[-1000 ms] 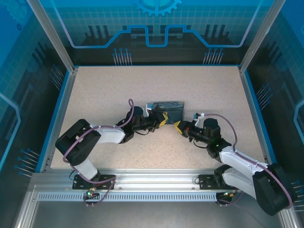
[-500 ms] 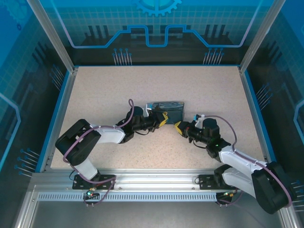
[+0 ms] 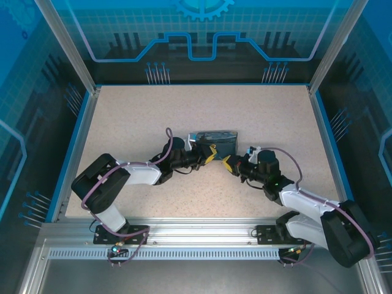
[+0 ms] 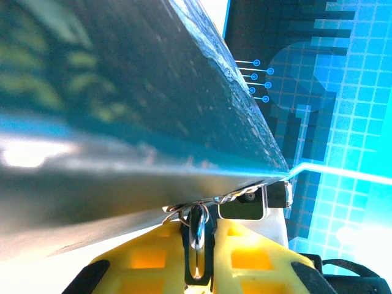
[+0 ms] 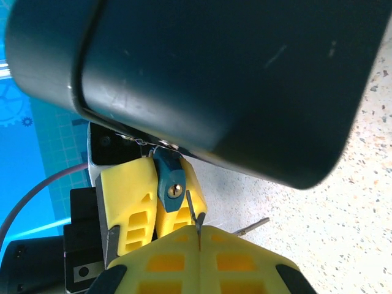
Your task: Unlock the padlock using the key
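The right tool (image 5: 199, 233) is closed tight on the thin silvery metal key (image 5: 193, 209), whose blade juts from its yellow fingertips (image 5: 165, 257) to just beside the brass keyway (image 5: 175, 190) of the small blue-bodied padlock (image 5: 166, 176) straight ahead. The opposing left tool (image 4: 197, 242) pinches that padlock steady, at the edge of the dark-sided painted box (image 5: 214, 73) just beyond both, on the speckled table (image 5: 349, 202). This looks like the alignment step: next the blade tip must meet the keyway squarely, slide in, then turn.
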`<act>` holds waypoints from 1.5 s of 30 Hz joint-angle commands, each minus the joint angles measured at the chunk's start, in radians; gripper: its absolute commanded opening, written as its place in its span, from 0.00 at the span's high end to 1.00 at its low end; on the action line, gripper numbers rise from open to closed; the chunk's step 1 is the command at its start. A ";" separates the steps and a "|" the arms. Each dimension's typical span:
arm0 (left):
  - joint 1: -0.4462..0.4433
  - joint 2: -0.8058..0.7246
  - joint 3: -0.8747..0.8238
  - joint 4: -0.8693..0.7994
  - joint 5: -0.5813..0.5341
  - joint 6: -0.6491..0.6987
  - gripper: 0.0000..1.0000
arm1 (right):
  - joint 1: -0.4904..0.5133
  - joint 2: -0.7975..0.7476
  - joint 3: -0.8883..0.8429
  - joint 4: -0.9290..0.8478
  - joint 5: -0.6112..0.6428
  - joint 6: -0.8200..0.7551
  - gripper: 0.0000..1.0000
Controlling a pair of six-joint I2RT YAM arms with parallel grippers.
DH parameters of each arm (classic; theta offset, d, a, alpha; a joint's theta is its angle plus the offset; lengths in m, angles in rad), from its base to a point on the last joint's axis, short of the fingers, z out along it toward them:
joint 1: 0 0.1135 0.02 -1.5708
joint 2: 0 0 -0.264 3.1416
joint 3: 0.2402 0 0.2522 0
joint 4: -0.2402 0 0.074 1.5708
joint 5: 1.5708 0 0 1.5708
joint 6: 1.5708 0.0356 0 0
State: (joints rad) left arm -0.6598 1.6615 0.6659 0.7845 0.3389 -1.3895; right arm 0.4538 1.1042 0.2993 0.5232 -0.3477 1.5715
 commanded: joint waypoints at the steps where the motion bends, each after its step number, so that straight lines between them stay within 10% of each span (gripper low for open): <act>1: 0.006 -0.027 0.026 0.050 0.005 -0.014 1.00 | 0.017 0.019 0.034 0.026 0.011 0.005 1.00; 45: 0.003 -0.034 0.005 0.086 0.000 -0.028 1.00 | 0.036 0.059 0.066 0.062 0.038 0.016 1.00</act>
State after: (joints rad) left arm -0.6571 1.6615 0.6659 0.7933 0.3355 -1.3937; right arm 0.4725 1.1507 0.3347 0.5449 -0.3317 1.5749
